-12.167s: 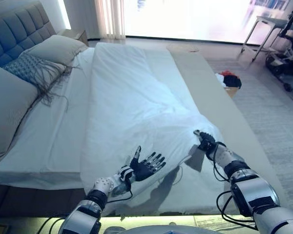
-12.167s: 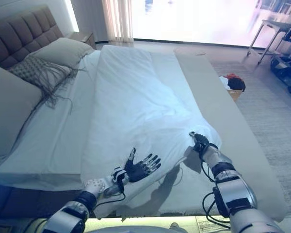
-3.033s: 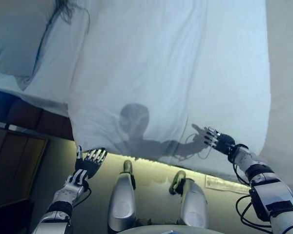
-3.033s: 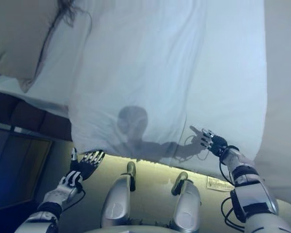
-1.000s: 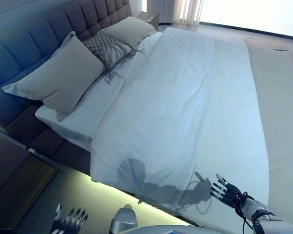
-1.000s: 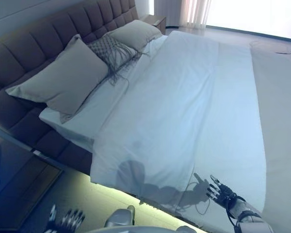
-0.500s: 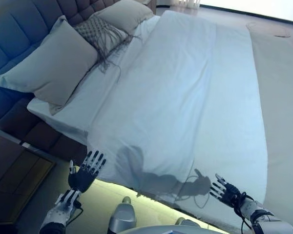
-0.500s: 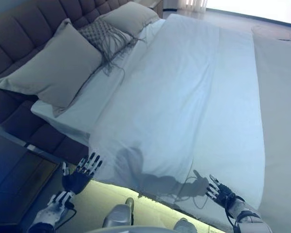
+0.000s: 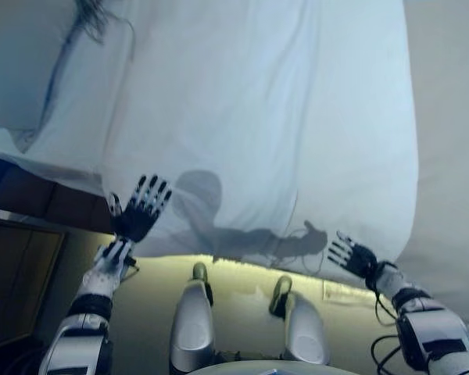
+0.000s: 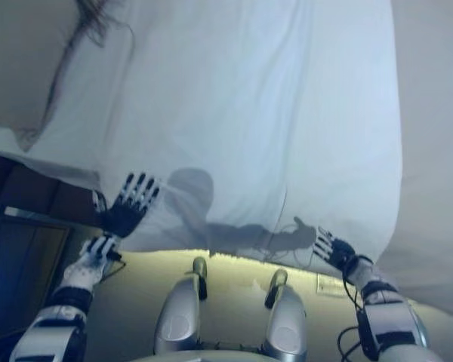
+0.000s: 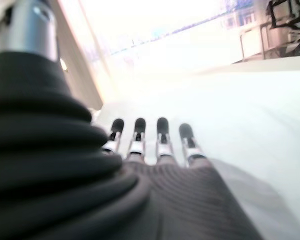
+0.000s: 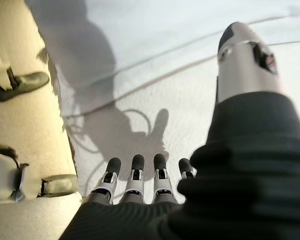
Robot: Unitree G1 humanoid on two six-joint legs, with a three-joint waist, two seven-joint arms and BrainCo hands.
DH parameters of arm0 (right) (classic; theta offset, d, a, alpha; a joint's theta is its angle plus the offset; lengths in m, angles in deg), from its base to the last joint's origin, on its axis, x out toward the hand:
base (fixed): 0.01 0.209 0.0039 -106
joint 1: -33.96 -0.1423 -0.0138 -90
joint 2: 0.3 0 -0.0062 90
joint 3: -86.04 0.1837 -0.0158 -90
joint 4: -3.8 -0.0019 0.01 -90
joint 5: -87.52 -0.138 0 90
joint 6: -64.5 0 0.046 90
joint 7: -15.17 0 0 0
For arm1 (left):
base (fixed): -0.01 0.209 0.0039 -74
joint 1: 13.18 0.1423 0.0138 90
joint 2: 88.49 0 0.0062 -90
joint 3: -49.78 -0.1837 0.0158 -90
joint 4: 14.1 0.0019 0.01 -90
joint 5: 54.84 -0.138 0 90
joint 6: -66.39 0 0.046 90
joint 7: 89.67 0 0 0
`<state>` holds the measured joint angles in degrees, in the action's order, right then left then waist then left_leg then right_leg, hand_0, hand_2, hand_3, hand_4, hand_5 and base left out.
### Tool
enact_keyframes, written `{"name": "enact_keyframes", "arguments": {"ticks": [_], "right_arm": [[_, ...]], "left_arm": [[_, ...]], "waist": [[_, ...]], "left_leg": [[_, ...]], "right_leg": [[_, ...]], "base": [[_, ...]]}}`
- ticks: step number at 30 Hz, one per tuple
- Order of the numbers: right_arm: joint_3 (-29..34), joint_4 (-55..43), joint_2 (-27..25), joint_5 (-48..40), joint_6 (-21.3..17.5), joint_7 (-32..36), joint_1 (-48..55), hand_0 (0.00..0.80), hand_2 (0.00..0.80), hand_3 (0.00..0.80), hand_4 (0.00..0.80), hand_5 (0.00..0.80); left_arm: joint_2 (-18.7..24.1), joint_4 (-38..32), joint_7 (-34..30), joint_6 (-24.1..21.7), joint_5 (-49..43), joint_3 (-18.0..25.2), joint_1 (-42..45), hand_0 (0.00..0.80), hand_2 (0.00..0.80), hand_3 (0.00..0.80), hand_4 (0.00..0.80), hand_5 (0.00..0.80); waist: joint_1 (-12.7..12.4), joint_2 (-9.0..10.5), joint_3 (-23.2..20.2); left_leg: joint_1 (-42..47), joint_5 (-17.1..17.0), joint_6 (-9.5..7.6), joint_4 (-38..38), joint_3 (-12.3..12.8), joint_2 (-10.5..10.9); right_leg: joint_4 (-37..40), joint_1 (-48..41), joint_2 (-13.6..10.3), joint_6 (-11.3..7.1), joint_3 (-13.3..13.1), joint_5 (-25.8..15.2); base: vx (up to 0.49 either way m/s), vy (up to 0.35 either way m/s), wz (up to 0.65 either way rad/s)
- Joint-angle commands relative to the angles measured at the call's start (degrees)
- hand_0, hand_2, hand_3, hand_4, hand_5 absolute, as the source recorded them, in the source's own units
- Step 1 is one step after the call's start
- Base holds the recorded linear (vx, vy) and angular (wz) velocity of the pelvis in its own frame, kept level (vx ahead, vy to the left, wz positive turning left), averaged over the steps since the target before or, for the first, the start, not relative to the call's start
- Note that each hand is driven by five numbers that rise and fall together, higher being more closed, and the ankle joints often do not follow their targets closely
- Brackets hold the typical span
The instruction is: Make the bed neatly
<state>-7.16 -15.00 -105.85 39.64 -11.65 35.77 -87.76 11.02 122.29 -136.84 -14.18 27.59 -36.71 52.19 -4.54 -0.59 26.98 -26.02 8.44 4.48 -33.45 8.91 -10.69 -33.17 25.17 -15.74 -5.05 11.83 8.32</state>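
Note:
A white duvet (image 9: 266, 117) lies spread flat over the bed, its near edge hanging over the bed's side just in front of me. My left hand (image 9: 137, 211) is raised by the duvet's near left corner, fingers straight and spread, holding nothing. My right hand (image 9: 353, 255) hovers at the near edge farther right, fingers also spread and empty. In the left wrist view the straight fingers (image 11: 162, 135) point along the white cover. Under the fingers (image 12: 135, 172) in the right wrist view lies the white sheet beside the duvet.
A grey pillow (image 9: 19, 62) lies at the upper left over the white sheet (image 9: 78, 144). A beige bedspread strip (image 9: 445, 141) runs along the right side. The dark bed base (image 9: 31, 199) and a wooden nightstand (image 9: 16, 281) show at the left.
The camera has tilted down, so the bed's near edge and floor fill the view. My left hand has moved across to the duvet's corner; the right hand is now open by the edge.

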Motion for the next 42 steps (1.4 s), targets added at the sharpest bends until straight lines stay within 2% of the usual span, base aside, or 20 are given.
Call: {"name": "enact_keyframes", "arguments": {"ticks": [1,4,5,9,16,22,29,35,42], "right_arm": [[-2.23,0.24,-2.41,-0.55,-0.04,0.42,-1.8,0.0,0.0,0.0,0.0,0.0],[-3.6,0.46,-4.29,-0.42,-0.42,2.34,-4.69,0.0,0.0,0.0,0.0,0.0],[-3.93,0.41,-4.84,-0.38,-0.58,2.57,-5.56,0.0,0.0,0.0,0.0,0.0],[-5.49,-0.22,-6.79,-0.77,-1.58,2.69,-9.16,0.0,0.0,0.0,0.0,0.0],[-6.74,-1.24,-10.76,-2.76,-1.7,3.55,-12.34,0.0,0.0,0.0,0.0,0.0],[-6.67,-2.66,-11.88,-4.33,-1.92,2.54,-13.04,0.0,0.0,0.0,0.0,0.0],[-6.1,-3.74,-12.28,-5.24,-2.38,3.04,-13.41,0.0,0.0,0.0,0.0,0.0],[-5.56,-4.36,-14.45,-5.5,-3.39,3.51,-13.02,0.0,0.0,0.0,0.0,0.0],[-4.46,-3.51,-16.86,-6.65,-3.31,4.46,-12.77,0.0,0.0,0.0,0.0,0.0]], "left_arm": [[1.85,1.67,1.57,-2.2,4.97,-0.49,-4.1,0.0,0.0,0.0,0.0,0.0],[2.45,3.06,1.44,-3.37,8.62,-1.53,-7.83,0.0,0.0,0.0,0.0,0.0],[2.59,3.2,1.58,-3.75,9.69,-1.75,-8.63,0.0,0.0,0.0,0.0,0.0],[3.01,4.05,3.74,-6.68,13.1,-2.27,-12.07,0.0,0.0,0.0,0.0,0.0],[6.31,7.07,8.19,-8.26,15.03,-2.4,-15.11,0.0,0.0,0.0,0.0,0.0],[8.73,9.28,11.1,-7.61,16.05,-1.5,-14.78,0.0,0.0,0.0,0.0,0.0],[11.15,13.48,19.72,-6.72,18.2,1.91,-14.13,0.0,0.0,0.0,0.0,0.0],[13.83,15.85,19.46,-5.28,16.26,3.47,-12.13,0.0,0.0,0.0,0.0,0.0],[18.54,18.41,22.52,-4.19,14.17,5.55,-12.26,0.0,0.0,0.0,0.0,0.0]], "waist": [[1.63,1.22,-0.53],[2.34,1.15,0.51],[2.45,1.08,0.61],[2.43,1.43,1.72],[1.42,3.08,2.61],[0.36,3.87,2.79],[-0.64,4.36,2.8],[-0.75,3.92,2.8],[-0.95,3.95,2.81]], "left_leg": [[-5.17,0.16,2.11,-3.77,-3.34,-2.78],[-10.39,1.04,2.13,-6.4,-4.07,-3.1],[-11.55,2.68,2.58,-7.47,-4.6,-3.16],[-19.11,3.3,2.75,-10.31,-6.14,-3.26],[-27.76,3.59,2.43,-13.5,-8.46,-2.59],[-32.7,3.08,2.01,-14.64,-9.81,-1.64],[-36.29,3.03,1.73,-16.21,-10.76,-0.75],[-37.65,2.82,1.79,-17.06,-10.68,-0.5],[-39.64,3.31,1.82,-19.09,-11.07,-0.5]], "right_leg": [[-4.34,5.16,-4.28,-2.31,-3.45,-2.29],[-8.27,11.52,-3.9,-2.09,-4.89,-1.47],[-9.72,12.89,-3.66,-2.49,-5.47,0.02],[-13.88,20.57,-2.65,-2.03,-6.33,0.8],[-17.72,28.49,-2.39,-1.59,-4.6,1.08],[-19.18,32.69,-2.75,-1.54,-3.37,0.51],[-20.22,35.32,-3.11,-1.66,-2.55,0.38],[-20.8,36.47,-3.49,-1.67,-2.36,0.26],[-22.04,38.16,-3.73,-1.65,-2.62,0.25]], "base": [[-0.132,0.132,-0.08],[-0.126,0.143,-0.12],[-0.104,0.123,-0.08],[-0.154,0.07,-0.08],[-0.103,0.028,-0.01],[-0.054,0.003,-0.01],[-0.012,-0.02,0.06],[-0.003,0.032,0.07],[0.003,0.017,0.0]]}}
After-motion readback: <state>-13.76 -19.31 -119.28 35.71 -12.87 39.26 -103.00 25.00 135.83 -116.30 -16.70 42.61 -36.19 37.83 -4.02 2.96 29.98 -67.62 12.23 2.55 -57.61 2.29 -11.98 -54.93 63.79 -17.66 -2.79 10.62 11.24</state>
